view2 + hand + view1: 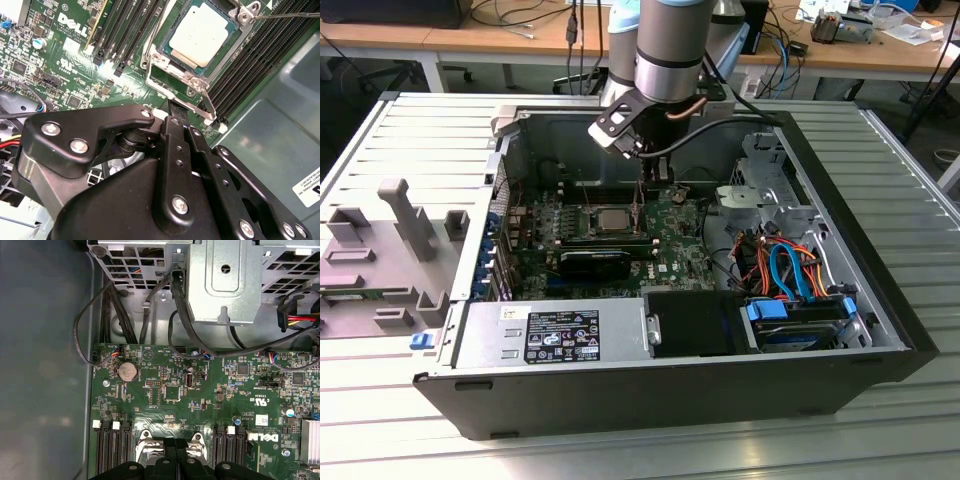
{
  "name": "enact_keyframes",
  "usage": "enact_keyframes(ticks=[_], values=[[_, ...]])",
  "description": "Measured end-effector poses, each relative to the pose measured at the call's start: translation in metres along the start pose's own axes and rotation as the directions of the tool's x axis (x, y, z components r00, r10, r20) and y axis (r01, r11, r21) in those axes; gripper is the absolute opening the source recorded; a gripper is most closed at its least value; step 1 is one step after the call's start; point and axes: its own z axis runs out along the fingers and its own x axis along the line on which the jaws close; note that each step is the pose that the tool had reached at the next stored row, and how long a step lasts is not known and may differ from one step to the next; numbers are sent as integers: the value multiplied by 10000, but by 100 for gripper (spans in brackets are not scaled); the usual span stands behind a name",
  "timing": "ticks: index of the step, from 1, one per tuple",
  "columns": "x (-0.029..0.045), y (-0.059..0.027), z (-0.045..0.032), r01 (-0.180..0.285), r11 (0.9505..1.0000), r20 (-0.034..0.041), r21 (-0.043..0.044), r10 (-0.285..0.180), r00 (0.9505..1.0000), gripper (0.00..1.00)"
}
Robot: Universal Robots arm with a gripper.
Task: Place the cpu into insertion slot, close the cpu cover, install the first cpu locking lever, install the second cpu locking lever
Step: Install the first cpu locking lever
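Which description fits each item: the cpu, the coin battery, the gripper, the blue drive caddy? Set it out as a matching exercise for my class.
1 cpu
2 coin battery
3 gripper
4 blue drive caddy

A black, poised over the green board
B round and silvery
C square, framed by the cpu cover
D at the exterior view's right of the case

Pairs: 1-C, 2-B, 3-A, 4-D
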Motion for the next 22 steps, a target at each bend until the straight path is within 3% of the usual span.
enact_keyframes(ticks=[22], values=[[4,-74,8,1,10000,-2,0,-1,10000,11]])
